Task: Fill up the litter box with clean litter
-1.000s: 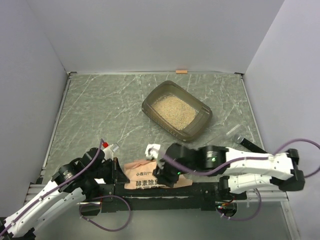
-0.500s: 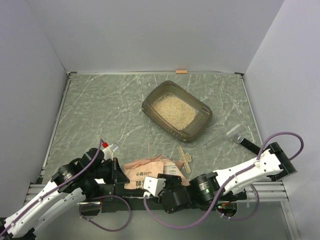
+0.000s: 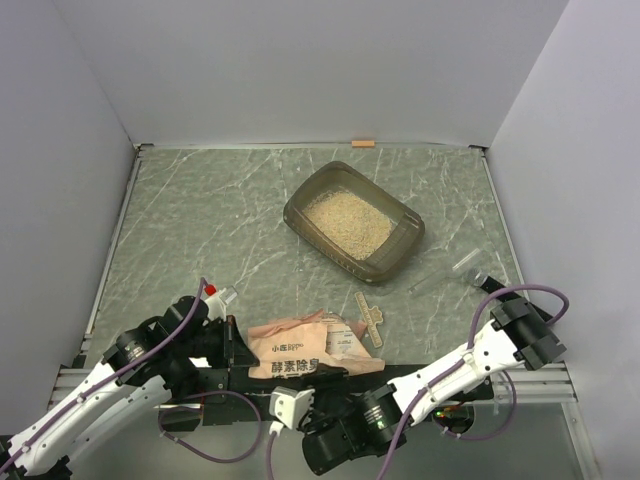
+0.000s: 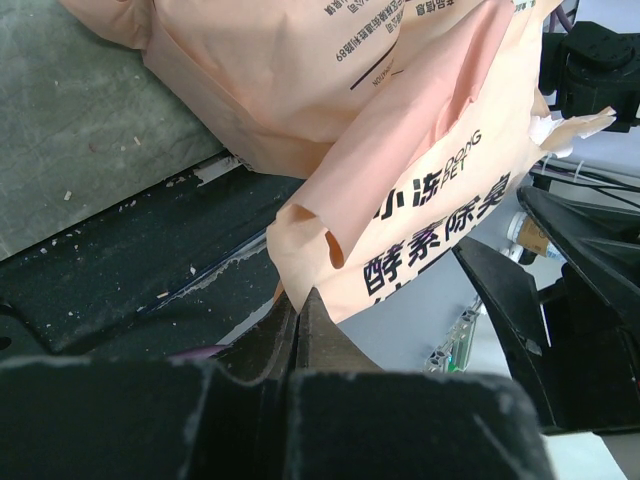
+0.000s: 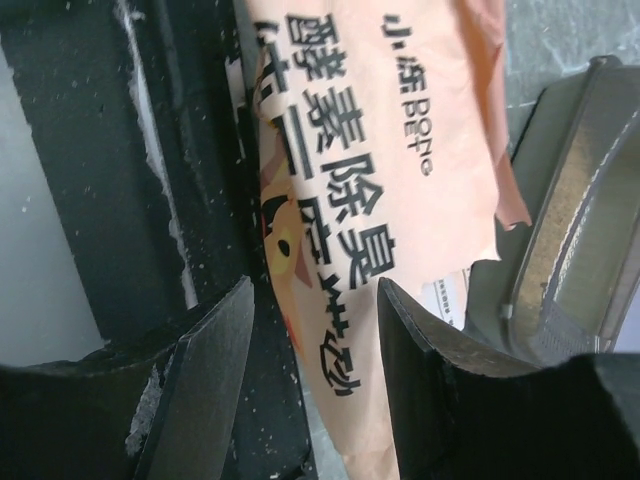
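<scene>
Two grippers are working at the table's near edge. The left gripper (image 4: 300, 302) is pinching an edge of the orange bag (image 3: 300, 345), which is showing "酵素除臭" and "DONG PET". The right gripper (image 5: 310, 305) is hanging partly open above it. Farther back, the litter box (image 3: 398, 255) is holding clean litter (image 3: 348, 220).

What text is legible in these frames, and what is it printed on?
"小冻 DONG PET": on the orange litter bag, in both wrist views.
"酵素除臭": same bag, large black characters, in all three views.
Fine print near the bag's top edge and on its white label: too small to read.
</scene>
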Robot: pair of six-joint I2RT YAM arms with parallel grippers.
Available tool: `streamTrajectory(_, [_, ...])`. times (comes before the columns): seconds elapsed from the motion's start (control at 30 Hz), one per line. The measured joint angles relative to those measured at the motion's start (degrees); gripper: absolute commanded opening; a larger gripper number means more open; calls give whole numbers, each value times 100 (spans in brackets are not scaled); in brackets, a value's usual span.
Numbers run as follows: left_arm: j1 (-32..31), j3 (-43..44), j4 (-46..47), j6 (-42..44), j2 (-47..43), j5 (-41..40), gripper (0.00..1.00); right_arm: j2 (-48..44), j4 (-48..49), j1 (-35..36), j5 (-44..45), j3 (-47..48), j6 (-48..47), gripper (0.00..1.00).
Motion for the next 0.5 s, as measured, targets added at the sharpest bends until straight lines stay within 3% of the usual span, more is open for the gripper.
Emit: streamTrajectory(0.5, [0,0,2,-2,4,2,1,-400,813,-260,-103,-737,-109,59])
